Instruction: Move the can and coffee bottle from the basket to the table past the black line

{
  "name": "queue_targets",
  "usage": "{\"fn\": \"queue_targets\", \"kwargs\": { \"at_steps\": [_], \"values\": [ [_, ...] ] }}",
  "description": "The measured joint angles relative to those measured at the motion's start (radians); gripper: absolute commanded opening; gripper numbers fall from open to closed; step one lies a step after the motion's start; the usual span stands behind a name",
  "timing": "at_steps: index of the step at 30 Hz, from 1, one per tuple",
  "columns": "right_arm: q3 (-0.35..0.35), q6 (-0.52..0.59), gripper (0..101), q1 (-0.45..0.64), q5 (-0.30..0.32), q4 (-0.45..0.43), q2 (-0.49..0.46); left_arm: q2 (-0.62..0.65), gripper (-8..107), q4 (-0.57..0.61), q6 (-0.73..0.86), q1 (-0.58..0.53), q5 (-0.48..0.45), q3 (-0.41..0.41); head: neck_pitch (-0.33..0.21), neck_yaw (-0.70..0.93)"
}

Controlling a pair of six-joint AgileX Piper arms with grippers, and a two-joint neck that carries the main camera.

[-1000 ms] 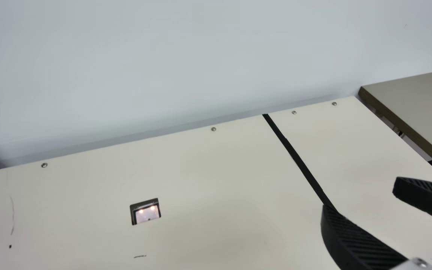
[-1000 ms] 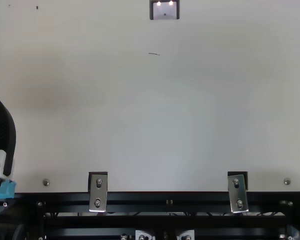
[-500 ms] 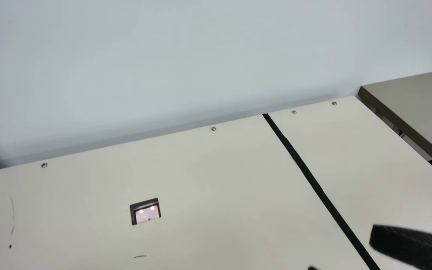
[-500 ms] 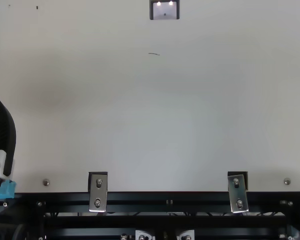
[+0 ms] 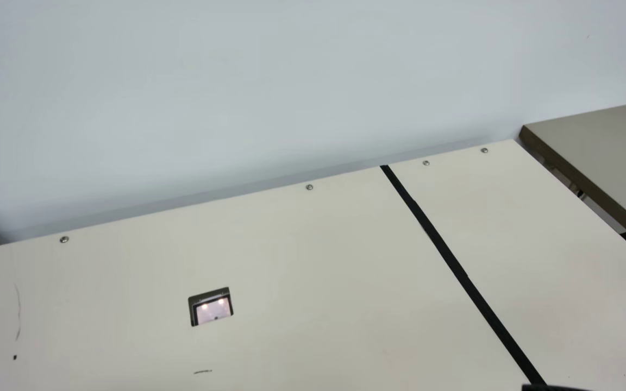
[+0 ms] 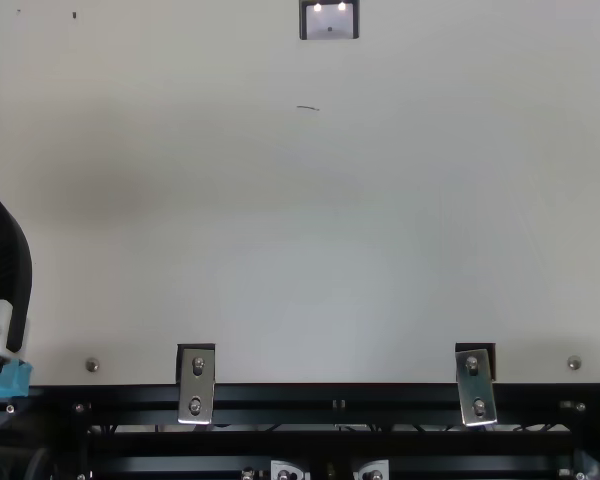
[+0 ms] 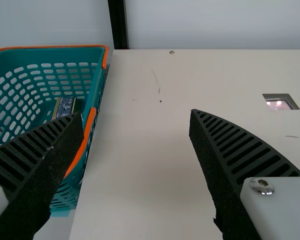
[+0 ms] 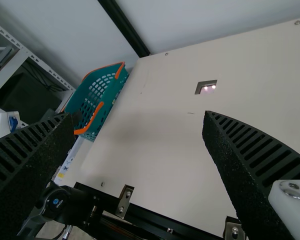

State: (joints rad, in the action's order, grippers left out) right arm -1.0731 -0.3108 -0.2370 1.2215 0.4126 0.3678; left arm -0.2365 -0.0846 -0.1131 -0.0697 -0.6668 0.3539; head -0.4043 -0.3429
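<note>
Right gripper (image 8: 140, 116) has dropped to the main view's lower edge — spread, holding nothing. Left gripper (image 7: 136, 114): spread, near the basket (image 7: 40, 54); an item (image 7: 64, 106), possibly the can, sits inside. I judge transfer past the black line (image 5: 456, 263) outstanding — left arm better placed.

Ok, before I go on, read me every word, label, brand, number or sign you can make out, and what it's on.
No text can be read.
Printed item in the basket: label too small to read.
Left arm: round blue mark, too small to read.
White strip beside the table: blue and yellow print, too small to read.
</note>
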Motion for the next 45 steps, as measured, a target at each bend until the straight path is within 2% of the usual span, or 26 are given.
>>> {"fn": "queue_targets", "kwargs": {
  "at_steps": [21, 25, 32, 36, 42, 45],
  "values": [
    [0.0, 0.0, 101, 0.0, 0.0, -0.002, 0.0, 0.0, 90, 0.0, 0.0, 0.0, 0.0, 0.0, 0.01, 0.015],
    [0.0, 0.0, 101, 0.0, 0.0, -0.002, 0.0, 0.0, 90, 0.0, 0.0, 0.0, 0.0, 0.0, 0.036, 0.087],
    [0.0, 0.0, 101, 0.0, 0.0, -0.002, 0.0, 0.0, 90, 0.0, 0.0, 0.0, 0.0, 0.0, 0.046, 0.271],
    [0.0, 0.0, 101, 0.0, 0.0, -0.002, 0.0, 0.0, 90, 0.0, 0.0, 0.0, 0.0, 0.0, 0.041, 0.394],
    [0.0, 0.0, 101, 0.0, 0.0, -0.002, 0.0, 0.0, 90, 0.0, 0.0, 0.0, 0.0, 0.0, 0.0, 0.568],
    [0.0, 0.0, 101, 0.0, 0.0, -0.002, 0.0, 0.0, 90, 0.0, 0.0, 0.0, 0.0, 0.0, 0.005, 0.645]
  ]
}}
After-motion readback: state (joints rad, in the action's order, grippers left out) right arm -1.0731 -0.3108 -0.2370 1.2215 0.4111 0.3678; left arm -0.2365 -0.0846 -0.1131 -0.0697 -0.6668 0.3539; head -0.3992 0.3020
